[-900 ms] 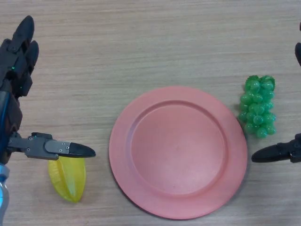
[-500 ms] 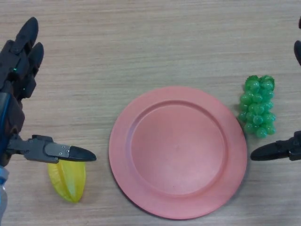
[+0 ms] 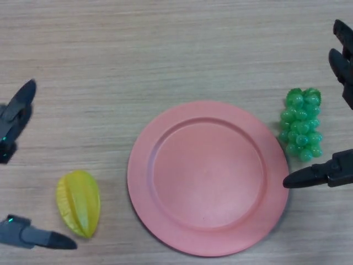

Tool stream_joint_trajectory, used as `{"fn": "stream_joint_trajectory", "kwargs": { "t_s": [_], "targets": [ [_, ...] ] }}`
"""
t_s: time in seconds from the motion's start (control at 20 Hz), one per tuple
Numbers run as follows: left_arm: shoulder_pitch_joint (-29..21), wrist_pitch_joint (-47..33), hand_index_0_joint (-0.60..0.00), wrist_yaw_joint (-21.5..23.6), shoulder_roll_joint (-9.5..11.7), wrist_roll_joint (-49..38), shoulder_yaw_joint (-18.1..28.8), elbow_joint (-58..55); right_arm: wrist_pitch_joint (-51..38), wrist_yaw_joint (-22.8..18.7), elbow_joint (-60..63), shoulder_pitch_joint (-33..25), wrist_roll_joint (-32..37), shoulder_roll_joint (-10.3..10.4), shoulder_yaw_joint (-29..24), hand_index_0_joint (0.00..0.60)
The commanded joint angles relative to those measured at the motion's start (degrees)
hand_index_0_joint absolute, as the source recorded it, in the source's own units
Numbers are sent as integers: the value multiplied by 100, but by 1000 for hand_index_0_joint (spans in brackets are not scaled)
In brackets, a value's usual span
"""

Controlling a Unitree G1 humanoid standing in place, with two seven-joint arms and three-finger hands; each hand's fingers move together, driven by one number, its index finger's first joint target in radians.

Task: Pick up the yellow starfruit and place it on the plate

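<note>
— Where is the yellow starfruit (image 3: 78,203) lying?
— On the table (image 3: 165,49), left of the plate (image 3: 160,138), ungrasped. The left hand (image 3: 14,113) is open above the table, left of the starfruit; the right hand (image 3: 331,174) is idling open beside the grapes (image 3: 301,124).

A ridged yellow starfruit (image 3: 78,202) lies on its side on the wooden table, just left of an empty pink round plate (image 3: 208,177), untouched and not yet on it.
</note>
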Motion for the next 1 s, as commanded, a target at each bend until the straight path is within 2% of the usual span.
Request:
{"fn": "stream_joint_trajectory", "kwargs": {
  "t_s": [0.05,0.1,0.25,0.5,0.65,0.85,1.0],
  "targets": [
    [-57,-1163,0,272,264,252,409,189,-483,-288,-273,-176,219,-118,-148,0],
    [-59,-1405,0,367,357,449,478,520,-551,-298,-247,-146,191,-90,-85,0],
    [-76,-1686,0,607,432,797,462,984,-528,-331,-266,-160,237,-65,-43,0],
    [-145,-1735,0,1288,560,1288,0,1756,-349,-455,-442,-127,419,-42,-74,0],
    [-310,-1687,0,1433,663,1082,-252,2063,-390,-370,-441,-102,402,-92,-161,0],
    [-570,-1717,0,1990,743,1117,-741,2618,-477,-294,-452,48,340,-88,-299,0],
    [-743,-1677,0,2008,829,877,-1006,2963,-474,-233,-462,138,413,-96,-444,0]
  ]
}}
